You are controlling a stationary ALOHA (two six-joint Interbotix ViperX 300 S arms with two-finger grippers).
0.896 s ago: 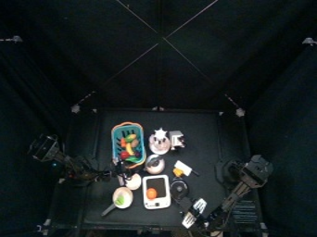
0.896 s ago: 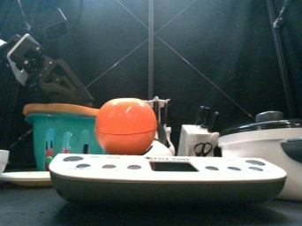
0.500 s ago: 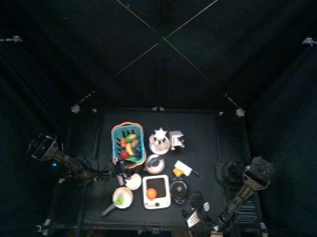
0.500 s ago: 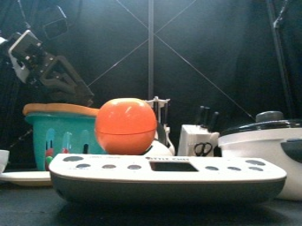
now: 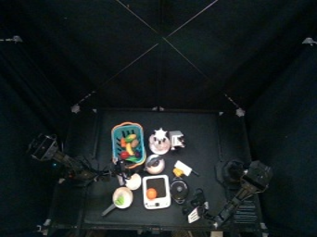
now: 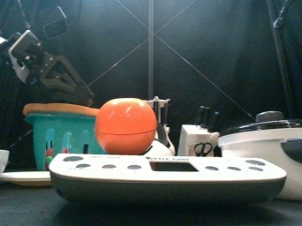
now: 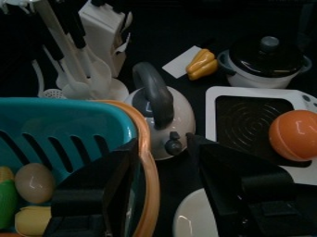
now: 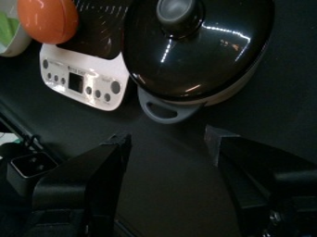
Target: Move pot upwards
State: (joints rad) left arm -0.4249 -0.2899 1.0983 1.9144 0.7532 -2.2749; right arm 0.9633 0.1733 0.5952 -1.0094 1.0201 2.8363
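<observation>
The pot (image 8: 198, 42) has a white body and a black domed lid with a knob. It stands at the table's front right, next to the scale, and shows at the right of the front view (image 6: 267, 141), in the top view (image 5: 183, 190) and in the left wrist view (image 7: 266, 60). My right gripper (image 8: 168, 174) is open and empty. It hovers apart from the pot on its front side (image 5: 196, 217). My left gripper (image 7: 180, 190) is open and empty above the teal basket's edge and a white kettle with a grey handle (image 7: 161, 111).
A white scale (image 6: 165, 177) carries an orange ball (image 6: 126, 124) beside the pot. A teal basket (image 5: 126, 141) with toy food stands left of centre. A white rack of utensils (image 7: 93, 46) stands behind the kettle, and a yellow piece (image 7: 201, 63) lies to the kettle's right. The left arm (image 6: 41, 66) hangs at the left.
The right arm has lowered its gripper toward the table. The left arm has stayed still. The pot has not moved.
</observation>
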